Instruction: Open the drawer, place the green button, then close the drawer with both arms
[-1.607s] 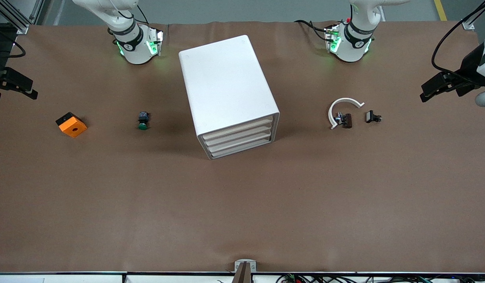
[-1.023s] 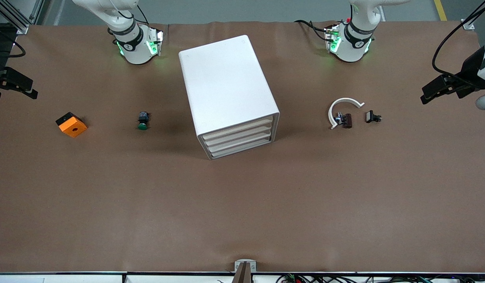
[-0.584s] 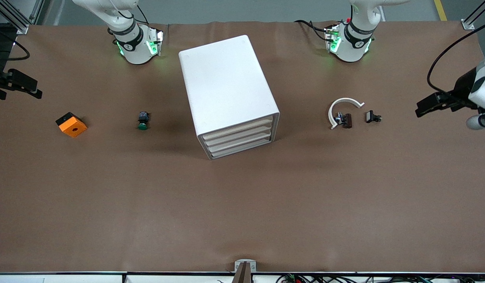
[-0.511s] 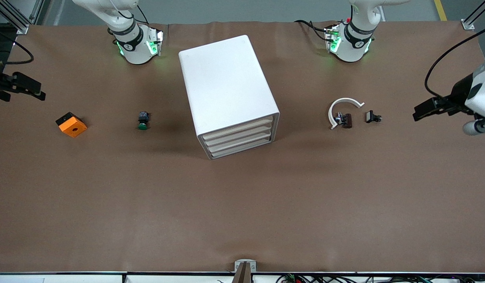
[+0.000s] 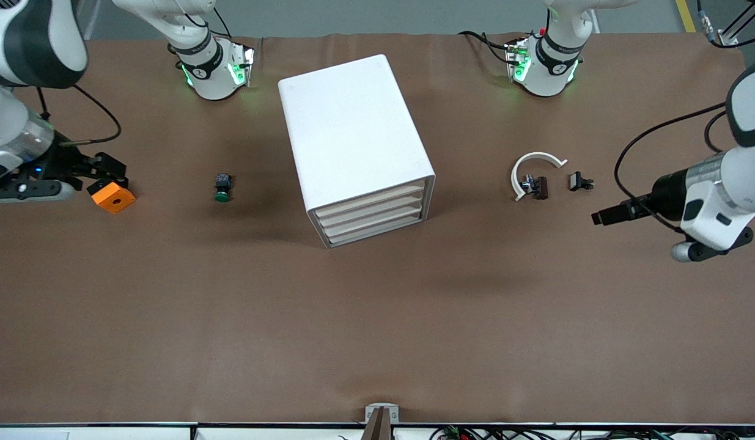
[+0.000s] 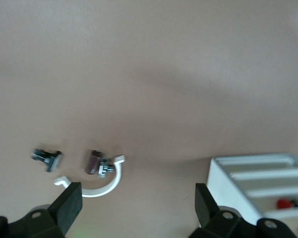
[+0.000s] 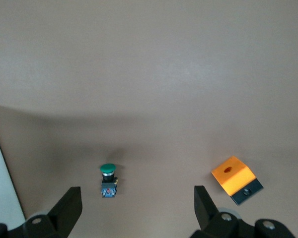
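The button (image 5: pixel 222 187), green cap on a black body, lies on the table between the orange block and the white drawer unit (image 5: pixel 353 140). It also shows in the right wrist view (image 7: pixel 108 179). All drawers (image 5: pixel 371 214) are shut. My right gripper (image 5: pixel 105 173) is open and empty, over the table just beside the orange block (image 5: pixel 112 198); its fingers (image 7: pixel 69 208) frame the button from afar. My left gripper (image 5: pixel 603 216) is open and empty, over the table at the left arm's end, beside the clips. The drawer unit's front (image 6: pixel 258 181) shows in the left wrist view.
A white C-shaped ring (image 5: pixel 533 168) with a brown part (image 5: pixel 539 186) and a small black clip (image 5: pixel 580 181) lie between the drawer unit and my left gripper. They show in the left wrist view (image 6: pixel 102 181). The orange block shows in the right wrist view (image 7: pixel 236 178).
Both grippers have come in from the table's ends: the right one to beside the orange block, the left one toward the clips. The objects have not moved.
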Controlling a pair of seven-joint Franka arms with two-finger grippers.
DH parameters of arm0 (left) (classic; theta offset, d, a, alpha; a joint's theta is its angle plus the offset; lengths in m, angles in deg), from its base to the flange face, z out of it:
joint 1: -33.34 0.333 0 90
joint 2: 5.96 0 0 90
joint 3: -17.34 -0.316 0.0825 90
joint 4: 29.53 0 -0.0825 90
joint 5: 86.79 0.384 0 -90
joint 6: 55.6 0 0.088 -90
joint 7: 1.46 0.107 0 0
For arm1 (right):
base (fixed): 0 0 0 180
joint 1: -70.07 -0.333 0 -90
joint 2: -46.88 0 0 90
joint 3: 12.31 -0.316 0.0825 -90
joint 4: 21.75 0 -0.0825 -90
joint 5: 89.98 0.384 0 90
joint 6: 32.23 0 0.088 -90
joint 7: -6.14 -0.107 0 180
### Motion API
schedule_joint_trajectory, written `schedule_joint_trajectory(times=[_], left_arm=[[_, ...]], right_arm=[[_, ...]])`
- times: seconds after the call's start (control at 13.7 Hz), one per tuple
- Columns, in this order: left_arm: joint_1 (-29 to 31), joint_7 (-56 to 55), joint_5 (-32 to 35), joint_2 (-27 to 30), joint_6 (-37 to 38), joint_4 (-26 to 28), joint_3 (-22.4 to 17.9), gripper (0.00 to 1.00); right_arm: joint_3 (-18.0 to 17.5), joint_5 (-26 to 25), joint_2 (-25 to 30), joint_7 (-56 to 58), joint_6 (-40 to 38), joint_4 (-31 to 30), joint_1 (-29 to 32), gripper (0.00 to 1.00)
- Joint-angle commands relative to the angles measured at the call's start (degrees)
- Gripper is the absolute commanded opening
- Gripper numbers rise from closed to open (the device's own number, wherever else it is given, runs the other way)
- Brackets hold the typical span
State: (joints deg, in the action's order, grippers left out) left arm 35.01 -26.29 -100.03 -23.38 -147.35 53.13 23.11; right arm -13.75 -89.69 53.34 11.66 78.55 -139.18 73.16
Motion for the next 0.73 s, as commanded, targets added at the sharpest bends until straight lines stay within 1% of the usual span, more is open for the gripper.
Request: schedule_joint_trajectory(times=[0.0, 0.07, 0.15, 0.22, 0.29, 0.44, 0.51, 0.66], left_arm=[[-1.4, -14.2, -6.8, -6.1, -1.0, -4.4, 0.3, 1.0], [-1.5, -19.9, -10.5, -7.6, -2.7, -4.4, 0.3, 1.0], [-1.6, -23.6, -13.0, -9.4, -3.9, -4.4, 0.4, 1.0], [-2.4, -26.3, -15.4, -11.1, -4.8, -4.3, 0.4, 1.0], [-2.6, -29.0, -18.5, -12.8, -5.8, -4.3, 0.3, 1.0], [-2.7, -35.9, -25.1, -15.7, -8.1, -4.3, 0.4, 1.0], [-2.8, -39.6, -28.5, -17.1, -8.9, -4.3, 0.3, 1.0], [-2.8, -46.8, -33.6, -19.7, -11.9, -4.3, 0.4, 1.0]], right_arm=[[0.0, 0.5, 2.8, -0.5, 4.4, -6.6, -1.6, 1.0], [0.0, 0.5, 2.5, -0.7, 6.1, -8.4, -1.8, 1.0], [0.0, 0.5, 0.8, -0.7, 6.3, -8.9, -1.8, 1.0], [0.0, 0.5, -1.7, -0.9, 5.9, -8.8, -1.7, 1.0], [0.0, 0.5, -3.1, -1.1, 4.6, -8.8, -1.9, 1.0], [-0.1, 0.6, -6.1, -1.1, 5.4, -9.0, -2.7, 1.0], [0.0, 0.8, -7.1, -1.2, 6.8, -9.6, -3.0, 1.0], [0.0, 0.9, -7.5, -3.1, 11.1, -13.0, -3.3, 1.0]])
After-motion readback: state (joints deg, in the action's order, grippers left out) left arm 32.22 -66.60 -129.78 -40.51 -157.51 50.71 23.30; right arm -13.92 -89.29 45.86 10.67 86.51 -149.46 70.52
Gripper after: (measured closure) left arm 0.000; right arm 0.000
